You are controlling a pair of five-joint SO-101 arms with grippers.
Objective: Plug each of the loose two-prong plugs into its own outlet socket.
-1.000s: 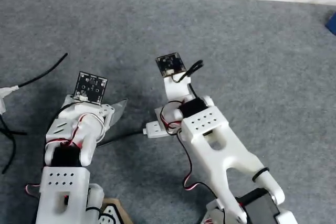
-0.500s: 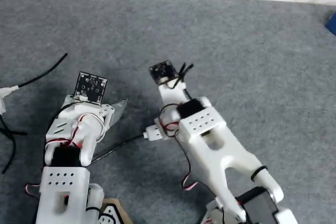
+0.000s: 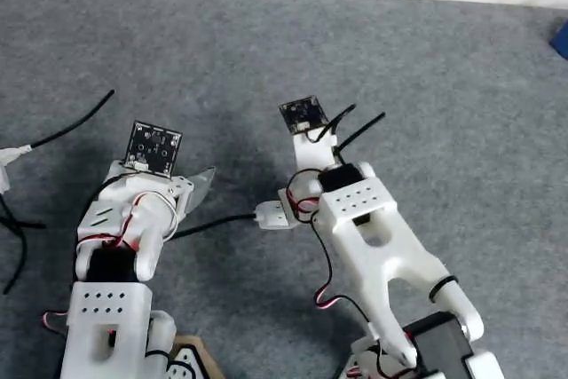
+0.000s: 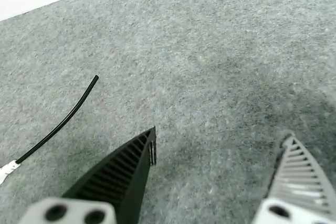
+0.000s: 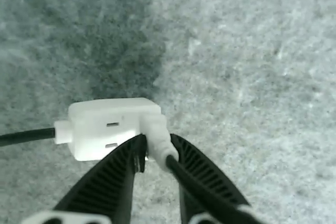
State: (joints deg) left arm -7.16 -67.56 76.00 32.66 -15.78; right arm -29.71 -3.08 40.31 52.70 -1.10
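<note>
Socket (image 3: 272, 216) and right gripper (image 5: 157, 141) being shifted rightward in high view since earlier frame; plug (image 5: 153, 125) being pinched at socket, seating likely underway. Left gripper (image 4: 220, 134) being held spread.

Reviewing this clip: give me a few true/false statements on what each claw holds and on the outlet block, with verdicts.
1. The right claw is shut on a white plug. True.
2. The left claw grips a plug. False: it is open and empty over the grey carpet.
3. The outlet block is black. False: it is white.
4. A black cord leaves the outlet block. True.
</note>
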